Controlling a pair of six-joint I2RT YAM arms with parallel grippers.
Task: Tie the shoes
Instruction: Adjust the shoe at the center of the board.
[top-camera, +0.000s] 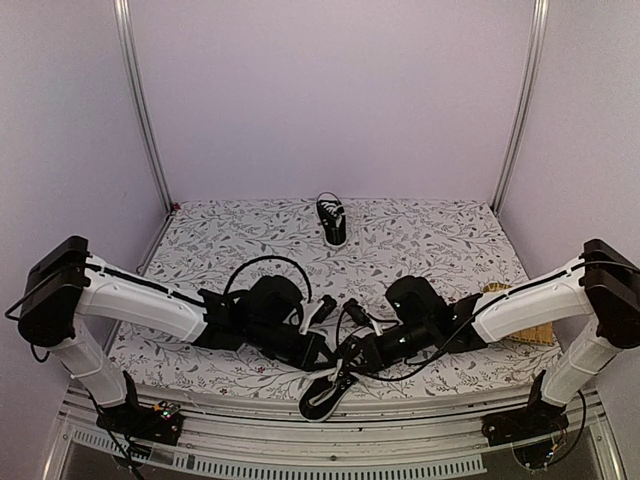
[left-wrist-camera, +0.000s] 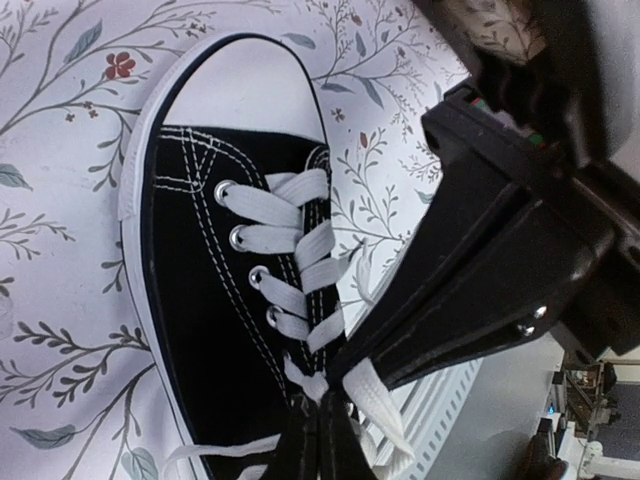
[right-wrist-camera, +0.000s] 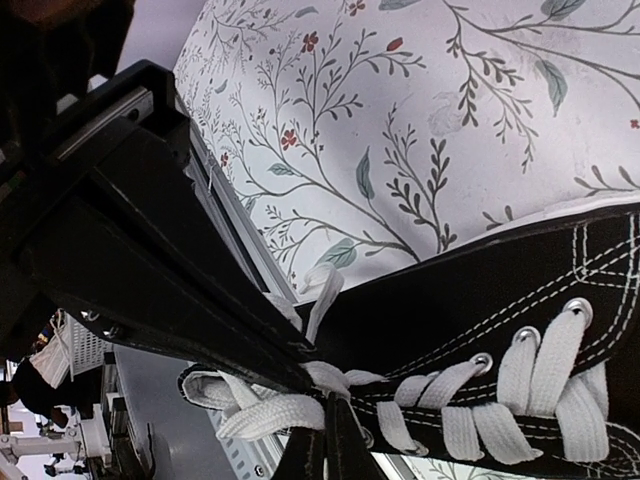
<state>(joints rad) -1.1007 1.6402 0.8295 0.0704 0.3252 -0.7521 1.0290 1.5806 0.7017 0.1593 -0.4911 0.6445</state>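
One of the shoes (top-camera: 322, 398), a black sneaker with white laces, lies at the table's front edge, its heel hanging over the rail. The other shoe (top-camera: 332, 221) stands alone at the far middle. Both grippers meet over the near shoe's top eyelets. My left gripper (left-wrist-camera: 316, 402) is shut on a white lace (left-wrist-camera: 375, 400) right at the crossing above the last eyelets. My right gripper (right-wrist-camera: 334, 402) is shut on the lace (right-wrist-camera: 270, 415) at the same spot, with a flat loop trailing toward the rail. In the top view, the left gripper (top-camera: 322, 357) and right gripper (top-camera: 350, 356) nearly touch.
A floral cloth (top-camera: 420, 240) covers the table. A tan woven piece (top-camera: 525, 325) lies under the right forearm. The metal front rail (top-camera: 400, 410) runs just below the near shoe. Purple walls and frame posts enclose the back and sides.
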